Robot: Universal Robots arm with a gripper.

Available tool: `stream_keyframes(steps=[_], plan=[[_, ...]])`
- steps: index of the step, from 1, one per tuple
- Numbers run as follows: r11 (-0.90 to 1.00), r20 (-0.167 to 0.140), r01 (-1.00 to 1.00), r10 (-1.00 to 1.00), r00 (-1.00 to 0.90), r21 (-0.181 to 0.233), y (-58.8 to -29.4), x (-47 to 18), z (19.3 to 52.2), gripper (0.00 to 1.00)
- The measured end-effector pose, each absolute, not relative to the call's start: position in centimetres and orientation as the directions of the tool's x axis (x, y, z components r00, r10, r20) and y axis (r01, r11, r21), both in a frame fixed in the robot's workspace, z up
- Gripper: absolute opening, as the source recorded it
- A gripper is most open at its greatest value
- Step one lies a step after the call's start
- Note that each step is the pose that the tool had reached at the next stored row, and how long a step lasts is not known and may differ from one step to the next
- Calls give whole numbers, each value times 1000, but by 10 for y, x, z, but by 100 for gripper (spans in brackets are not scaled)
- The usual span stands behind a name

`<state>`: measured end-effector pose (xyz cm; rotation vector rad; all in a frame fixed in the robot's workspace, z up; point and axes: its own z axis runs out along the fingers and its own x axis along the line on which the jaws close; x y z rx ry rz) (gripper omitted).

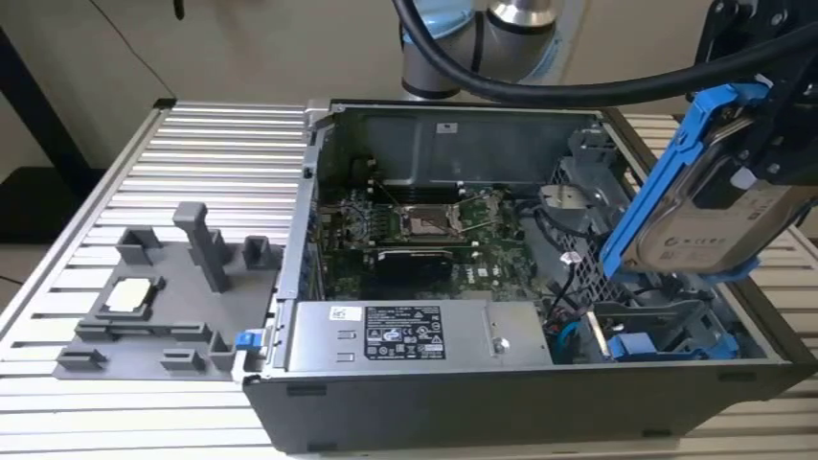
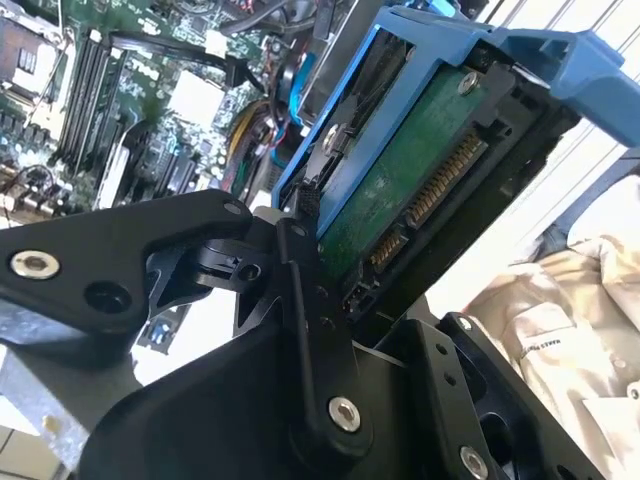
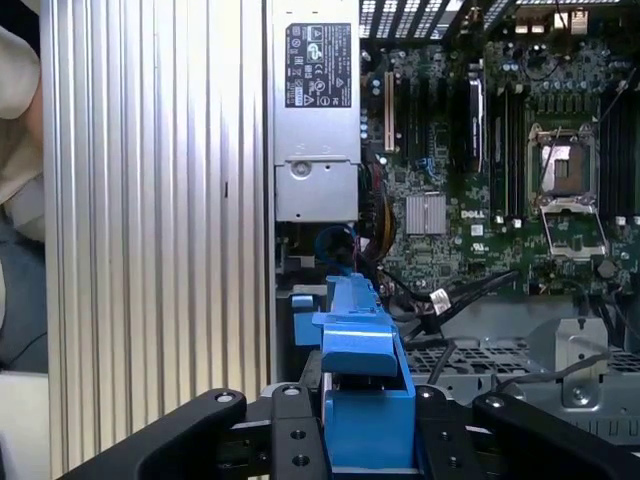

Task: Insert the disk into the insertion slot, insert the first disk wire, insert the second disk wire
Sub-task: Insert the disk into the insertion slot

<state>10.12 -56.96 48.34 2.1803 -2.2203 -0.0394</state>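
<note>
1. The disk (image 1: 700,216) hangs upright in the air, above the drive cage end of the open case (image 1: 511,412), at the exterior view's right.
2. The gripper (image 1: 757,158) is clamped on the disk's blue caddy.
3. The insertion slot (image 1: 654,333) sits just below, and the disk isn't in it yet.
4. The power supply box (image 1: 383,337) and motherboard (image 1: 422,235) lie beside the slot.

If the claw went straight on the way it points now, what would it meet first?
Likely the drive cage: the claw grips the upright disk, whose lower end aims at the cage around the blue-railed slot. Depth is unclear, so it may catch the rim rather than enter.
</note>
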Motion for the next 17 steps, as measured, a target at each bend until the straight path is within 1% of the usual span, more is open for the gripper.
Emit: stream_keyframes(steps=[17], plan=[[18,3,-999,-1000,-18,28,-570,101,474,33]])
